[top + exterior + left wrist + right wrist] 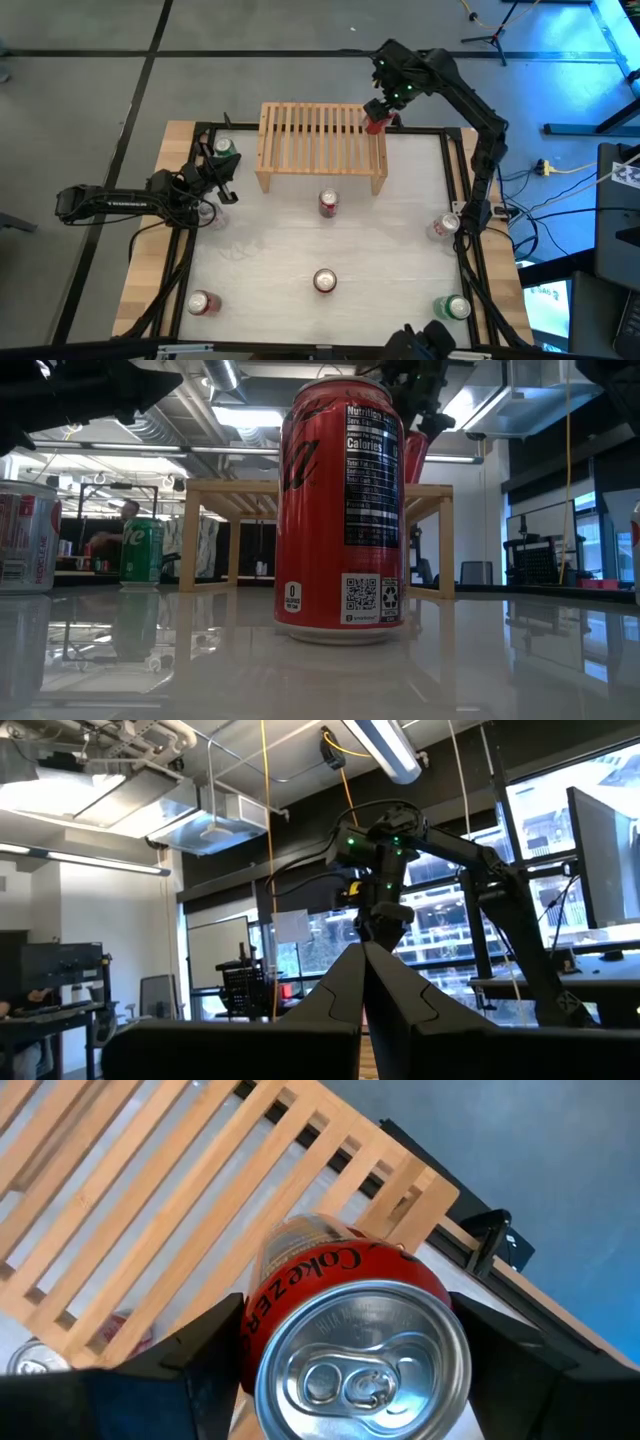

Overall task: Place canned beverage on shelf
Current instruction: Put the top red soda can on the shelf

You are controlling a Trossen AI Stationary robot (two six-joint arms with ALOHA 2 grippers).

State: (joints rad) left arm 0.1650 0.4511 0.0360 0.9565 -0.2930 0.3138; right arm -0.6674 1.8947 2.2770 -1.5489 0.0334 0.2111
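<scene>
High view shows the right gripper (pixel 377 112) pinching a red can (pixel 376 124) over the far right corner of the shelf (pixel 320 145), near the table's far edge. Set that close to the rim, or tilted onto a slat gap, the can could tip off. The left gripper (pixel 225 185) waits pressed together at the table's left edge.
</scene>
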